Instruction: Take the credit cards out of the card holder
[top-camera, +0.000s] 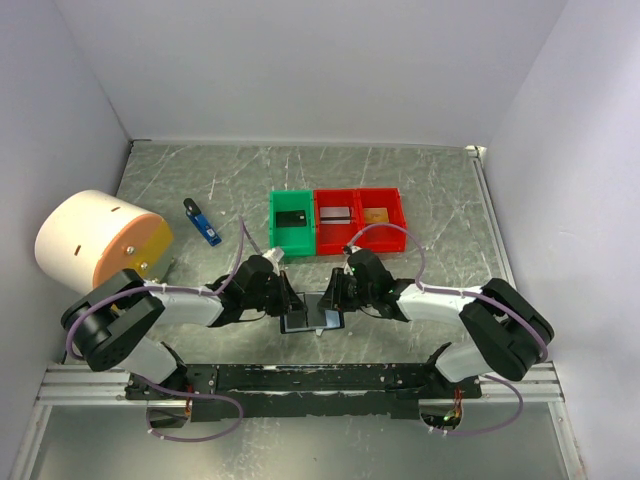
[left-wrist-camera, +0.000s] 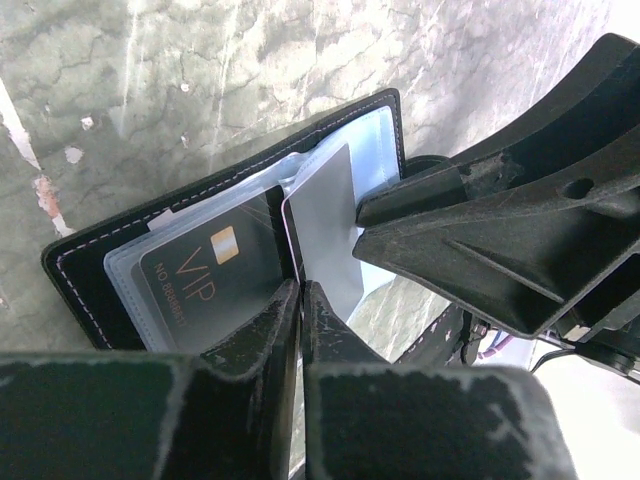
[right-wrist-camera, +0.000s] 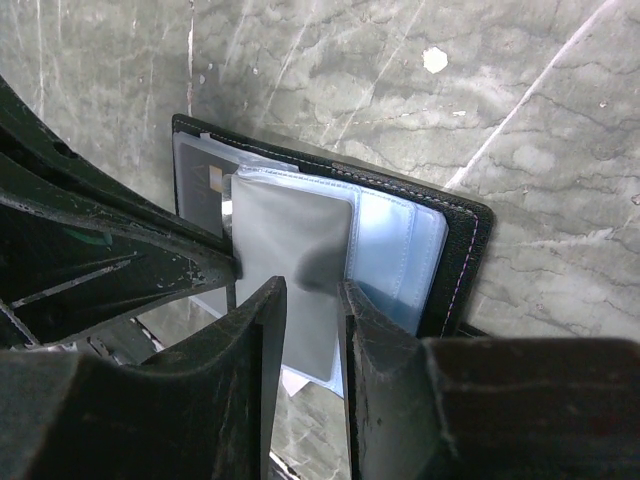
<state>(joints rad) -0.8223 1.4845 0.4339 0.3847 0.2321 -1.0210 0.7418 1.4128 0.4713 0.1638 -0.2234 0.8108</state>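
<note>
The black card holder lies open on the table between my two grippers; its leather edge shows in the left wrist view and the right wrist view. A black VIP card sits in a clear sleeve. A silvery grey card stands up from the sleeves, also in the right wrist view. My left gripper is shut on that card's edge. My right gripper has its jaws a little apart against the same card. In the top view the left gripper and right gripper meet over the holder.
A green bin holds a black card; two red bins behind the holder hold a silvery card and an orange-gold card. A blue and black stick lies at the left. A large white and orange cylinder stands at far left.
</note>
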